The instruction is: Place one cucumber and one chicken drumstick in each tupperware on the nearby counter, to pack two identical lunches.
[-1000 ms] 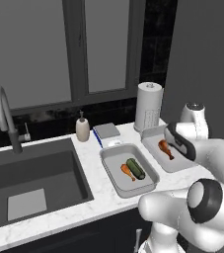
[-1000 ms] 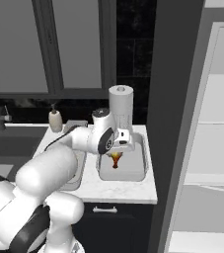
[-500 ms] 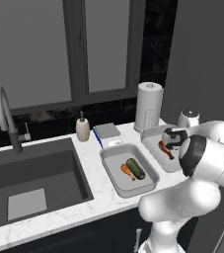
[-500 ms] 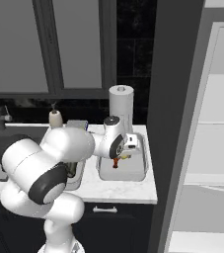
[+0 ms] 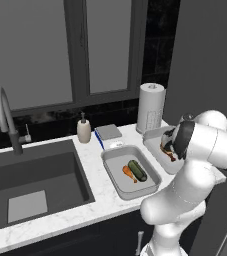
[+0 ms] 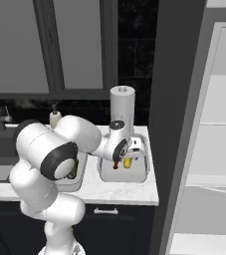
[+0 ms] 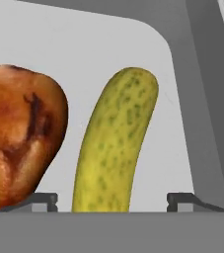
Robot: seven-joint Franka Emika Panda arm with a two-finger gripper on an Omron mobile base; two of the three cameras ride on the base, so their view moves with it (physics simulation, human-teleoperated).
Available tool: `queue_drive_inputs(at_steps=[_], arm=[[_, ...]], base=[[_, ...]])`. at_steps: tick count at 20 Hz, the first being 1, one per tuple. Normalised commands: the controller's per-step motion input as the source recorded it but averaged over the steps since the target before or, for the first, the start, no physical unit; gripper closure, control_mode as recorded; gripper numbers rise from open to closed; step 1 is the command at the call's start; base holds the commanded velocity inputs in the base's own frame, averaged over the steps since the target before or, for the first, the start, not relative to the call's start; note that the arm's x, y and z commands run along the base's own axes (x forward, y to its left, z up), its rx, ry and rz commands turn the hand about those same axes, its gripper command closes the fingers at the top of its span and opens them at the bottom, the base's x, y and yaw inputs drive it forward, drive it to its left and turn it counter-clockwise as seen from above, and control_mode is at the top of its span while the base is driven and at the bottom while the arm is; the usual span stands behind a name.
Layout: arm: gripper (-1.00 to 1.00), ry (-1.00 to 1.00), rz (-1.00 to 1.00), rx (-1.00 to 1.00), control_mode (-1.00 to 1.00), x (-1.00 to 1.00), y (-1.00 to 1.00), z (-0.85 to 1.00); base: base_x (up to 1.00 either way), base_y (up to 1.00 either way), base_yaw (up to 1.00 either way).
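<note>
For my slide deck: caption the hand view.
Open gripper above yellow-green cucumber beside orange-brown drumstick in light-grey tupperware.

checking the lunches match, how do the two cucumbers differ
The cucumber in the nearer tupperware is dark green; the one in the far tupperware, beside the paper towel roll, is yellow-green. The dark one lies clear of the arm; the yellow-green one sits between the open fingers. Each lies beside a chicken drumstick.

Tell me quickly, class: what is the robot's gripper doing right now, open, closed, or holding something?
Gripper: open, holding nothing; its tips stand on either side of the yellow-green cucumber lying in the tupperware beside the chicken drumstick.
</note>
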Motion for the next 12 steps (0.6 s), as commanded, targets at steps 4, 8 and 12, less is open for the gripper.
queue_drive_inputs(at_steps=[4,8,12], arm=[[-1.00,-0.15,0.00,0.00,-1.00,-0.29,0.07,0.75],[-1.00,-0.24,0.02,-0.10,-1.00,-0.59,0.52,0.96],[-1.00,-0.22,0.04,-0.16,-1.00,-0.65,0.69,0.83]], base=[[0.00,0.00,0.00],[0.00,0.00,0.00],[0.00,0.00,0.00]])
